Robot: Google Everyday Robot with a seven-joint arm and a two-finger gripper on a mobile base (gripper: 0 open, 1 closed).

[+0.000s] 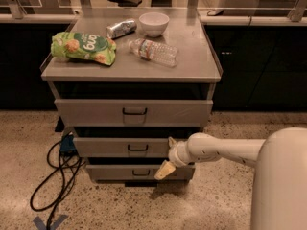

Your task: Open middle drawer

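The middle drawer (110, 147) is a low grey front with a small black loop handle (137, 148), the second of three in the grey cabinet (129, 71). A dark gap shows above its front. My gripper (166, 165) is at the end of the white arm (225, 150) that comes in from the right. It is at the right end of the middle drawer's front, right of the handle, and reaches down over the bottom drawer (124, 172). It hides the drawer's right end.
The taller top drawer (96, 112) sits above. On the cabinet top lie a green snack bag (84, 47), a can (121, 28), a white bowl (154, 23) and a plastic bottle (153, 51). A black cable (57, 176) loops on the floor at left.
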